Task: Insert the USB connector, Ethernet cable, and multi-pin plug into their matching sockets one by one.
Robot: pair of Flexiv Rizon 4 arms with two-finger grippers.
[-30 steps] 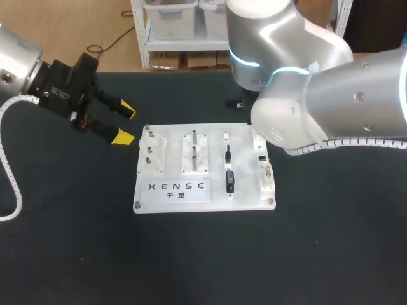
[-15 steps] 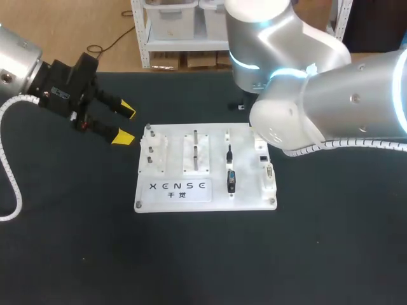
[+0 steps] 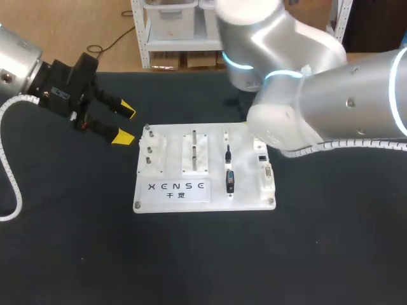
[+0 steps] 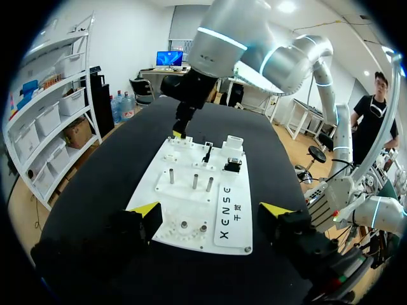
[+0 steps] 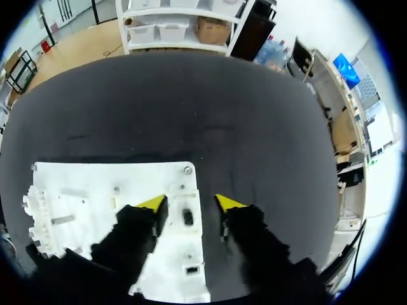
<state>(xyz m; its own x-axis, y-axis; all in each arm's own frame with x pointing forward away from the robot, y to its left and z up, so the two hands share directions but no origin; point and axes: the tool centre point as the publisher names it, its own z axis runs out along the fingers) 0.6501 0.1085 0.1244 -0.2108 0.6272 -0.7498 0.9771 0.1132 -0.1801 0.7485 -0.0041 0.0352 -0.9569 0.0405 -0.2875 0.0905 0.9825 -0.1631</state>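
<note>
Logging a white fixture board lying flat on the black table, with two connectors sitting in its holder column: a slim black connector and a chunkier black connector just on the robot's side of it. Too small for telling USB from Ethernet or multi-pin. Spotting the sockets on the strip along the board's right edge, one near the far-right corner already holding a small black plug. Seeing the right gripper hanging above that strip near the board's far-right corner, jaws released and holding nothing, with a small black plug seated in its socket showing in the gap between the fingers. Not finding this gripper in the head view, hidden there under the bulky right arm. Placing the left gripper just off the board's far-left corner, above the table, jaws spread wide and likewise gripping nothing. Judging the first insertion done, with letting go of that connector and backing off looking like the step in hand. Flagging risks from here: closing off-centre on such a small plug and tilting it in the fingers, then jamming it at the socket mouth; pairing a plug with the wrong socket, given how close together the openings are sitting; pushing down hard on a misaligned plug and sliding or tipping the board, with nothing visibly clamping it; dragging a trailing cable across the neighbouring connector and knocking it from its holder; and clipping the corner screw or the upright pegs on the way down, with the right arm blocking the overhead look at that corner.
</note>
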